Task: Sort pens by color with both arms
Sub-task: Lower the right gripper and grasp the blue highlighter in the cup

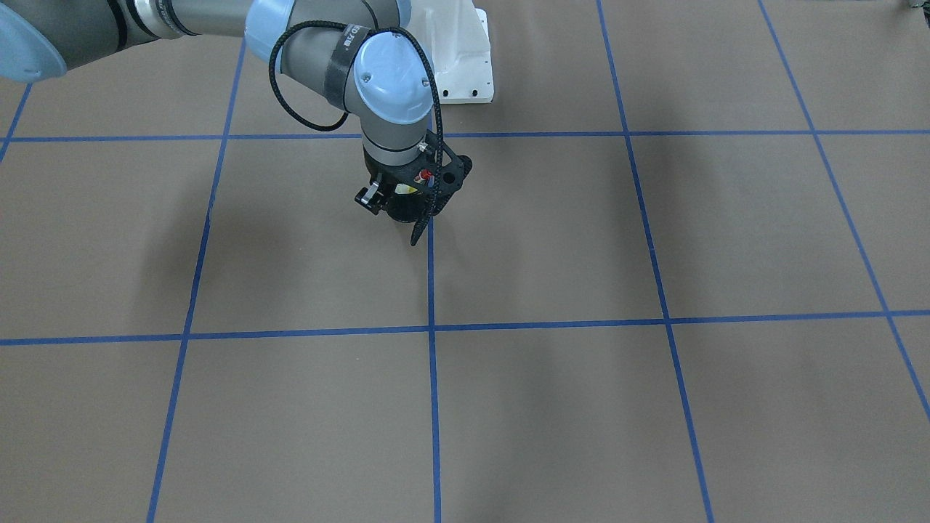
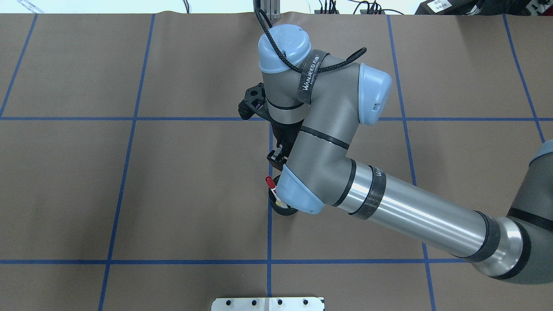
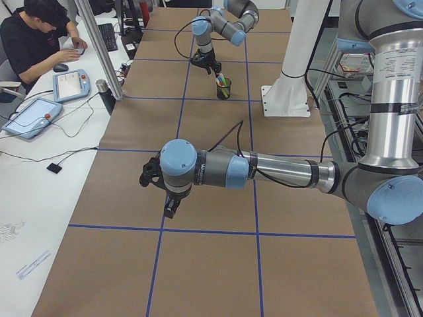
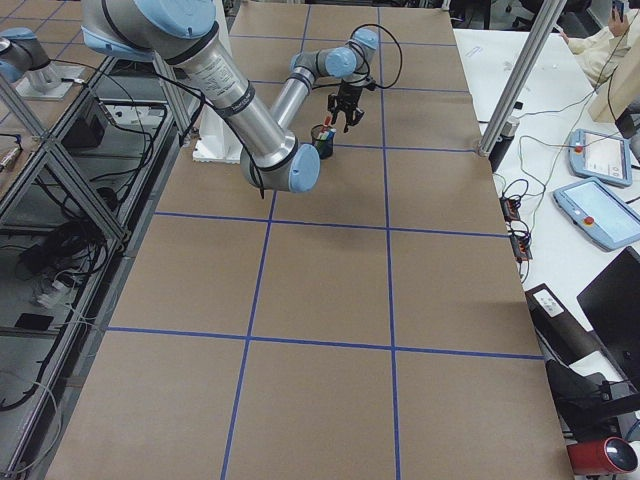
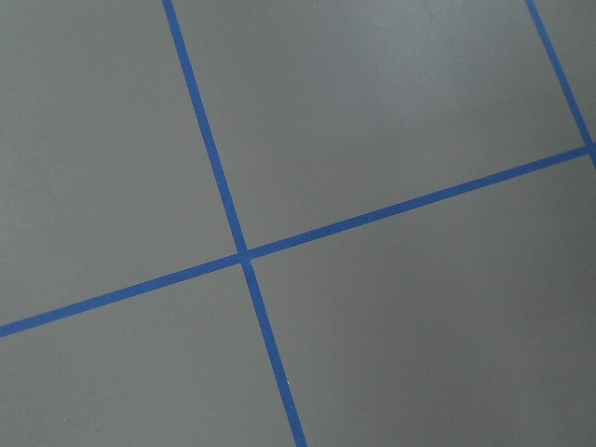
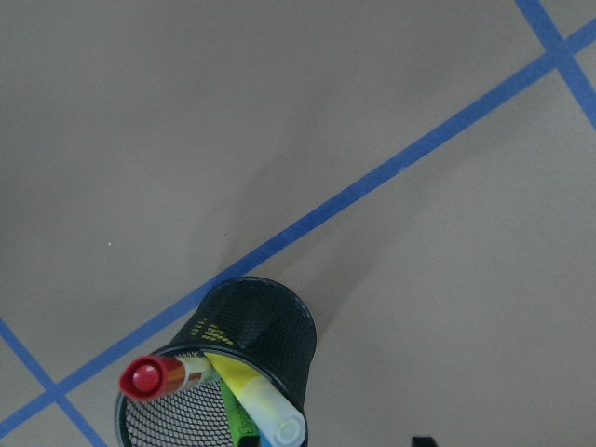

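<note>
The brown tabletop [image 2: 194,194], gridded with blue tape, carries the sorting job, which judging by the frames has not yet produced a single sorted pen. The right arm [image 2: 410,207] reaches across the tabletop with its wrist folded downward. The left arm [image 3: 277,172] stretches high over bare paper at the far end.

The right pincer [image 2: 276,157] hangs just above the black mesh cup [image 6: 270,321]; its fingers are mostly hidden by the wrist, but it is part open, and it holds nothing. The left pincer [image 3: 170,206] hovers over a tape crossing, well apart from the cup. Its state cannot be told.

The cup stands just below the right pincer, slightly to the robot's side of it, on a tape line. Inside, the red-capped pen [image 6: 149,377] leans on the rim nearest that pincer, its cap above the mesh. The yellow pen [image 6: 256,396] lies against it and the lime green pen [image 6: 240,428] is tucked just beneath. A blue pen cannot be made out.

The likely trouble is the crowding. A pincer closing on the red cap could catch the yellow pen too. A descent slightly off line could strike the rim and tip the light cup, and a slanted pull could drag it along.
</note>
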`<move>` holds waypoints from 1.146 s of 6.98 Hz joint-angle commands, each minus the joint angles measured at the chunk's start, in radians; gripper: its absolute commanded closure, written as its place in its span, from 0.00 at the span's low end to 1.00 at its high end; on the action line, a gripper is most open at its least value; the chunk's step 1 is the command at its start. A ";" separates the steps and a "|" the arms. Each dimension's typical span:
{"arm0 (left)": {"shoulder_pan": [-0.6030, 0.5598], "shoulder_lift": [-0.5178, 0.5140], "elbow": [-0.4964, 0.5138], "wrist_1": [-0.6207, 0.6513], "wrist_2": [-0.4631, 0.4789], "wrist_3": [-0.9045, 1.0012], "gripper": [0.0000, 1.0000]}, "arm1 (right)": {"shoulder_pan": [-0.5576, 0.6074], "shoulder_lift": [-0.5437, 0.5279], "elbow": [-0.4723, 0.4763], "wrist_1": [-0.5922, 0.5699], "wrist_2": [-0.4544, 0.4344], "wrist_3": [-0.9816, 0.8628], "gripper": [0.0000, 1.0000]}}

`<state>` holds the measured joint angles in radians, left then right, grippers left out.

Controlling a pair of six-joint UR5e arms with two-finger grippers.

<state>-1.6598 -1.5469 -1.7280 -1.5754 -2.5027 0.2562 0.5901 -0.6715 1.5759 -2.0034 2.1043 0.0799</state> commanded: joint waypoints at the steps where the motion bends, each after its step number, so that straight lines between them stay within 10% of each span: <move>1: 0.000 -0.001 0.001 0.000 -0.001 0.000 0.00 | -0.009 -0.013 0.006 0.000 -0.001 0.004 0.41; 8: 0.000 -0.002 0.007 0.000 -0.001 0.000 0.00 | -0.030 -0.019 0.010 0.000 -0.001 0.006 0.55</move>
<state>-1.6598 -1.5488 -1.7224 -1.5754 -2.5035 0.2562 0.5616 -0.6897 1.5874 -2.0034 2.1036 0.0859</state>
